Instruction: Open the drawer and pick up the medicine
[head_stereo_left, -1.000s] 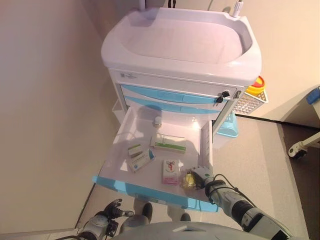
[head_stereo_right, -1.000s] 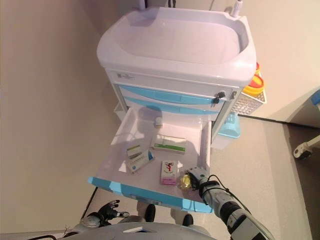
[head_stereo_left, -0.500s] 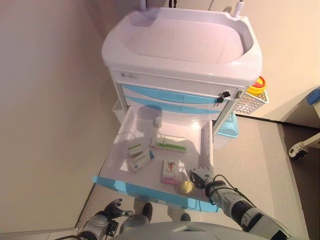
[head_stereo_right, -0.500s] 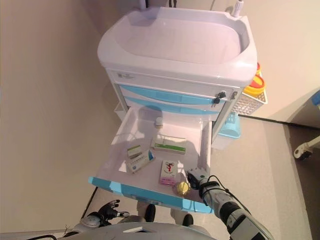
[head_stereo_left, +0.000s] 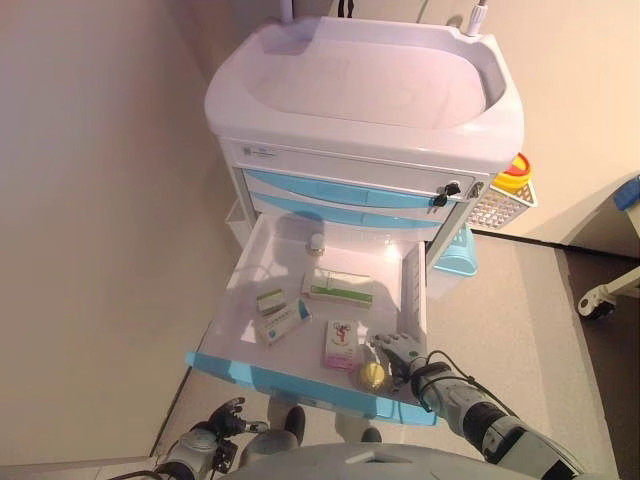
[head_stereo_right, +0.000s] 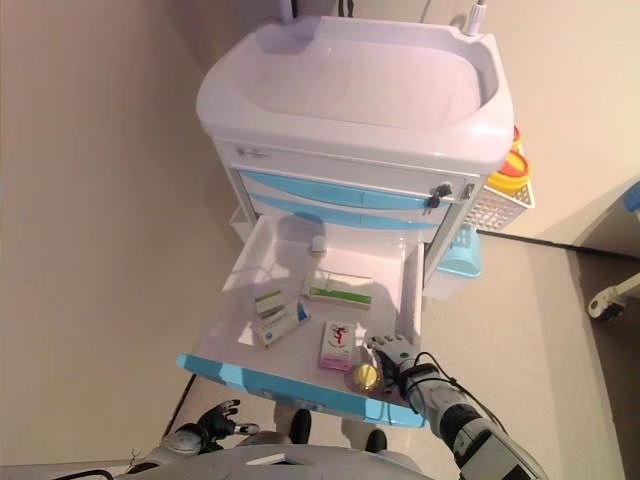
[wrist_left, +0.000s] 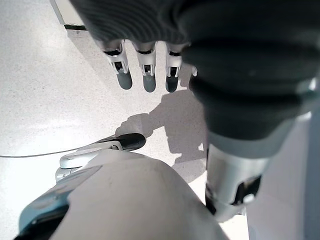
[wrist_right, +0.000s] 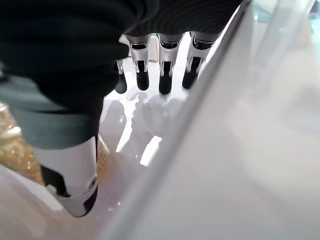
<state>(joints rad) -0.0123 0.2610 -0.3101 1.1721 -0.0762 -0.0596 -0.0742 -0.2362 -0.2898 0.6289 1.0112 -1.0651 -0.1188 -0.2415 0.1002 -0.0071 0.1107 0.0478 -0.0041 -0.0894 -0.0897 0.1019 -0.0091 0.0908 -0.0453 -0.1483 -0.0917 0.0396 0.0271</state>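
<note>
The white plastic drawer with a light-blue front (head_stereo_left: 300, 380) of the white medical cart (head_stereo_left: 365, 95) stands pulled fully out in the middle of the left eye view, so the opening step looks done and the picking step is in hand. Inside lie a pink-and-white medicine box (head_stereo_left: 341, 343), a long white box with a green stripe (head_stereo_left: 338, 287), a small green-and-white box (head_stereo_left: 270, 300), a white-and-blue box (head_stereo_left: 283, 322) and, at the back, a small white bottle (head_stereo_left: 316, 242). At the drawer's lower right corner sits a small round yellow jar (head_stereo_left: 371, 374), just beside the pink-and-white box. The right robot hand (head_stereo_left: 398, 352) rests inside the drawer just right of that jar, released, its fingers (wrist_right: 165, 75) straight and spread over the drawer floor, holding nothing. The left robot hand (head_stereo_left: 226, 416) hangs low at the bottom left of the frame, fingers relaxed and empty above the floor. The next move seems to call for bringing fingers and thumb around the jar and closing, with care not to nudge it against the drawer front.
</note>
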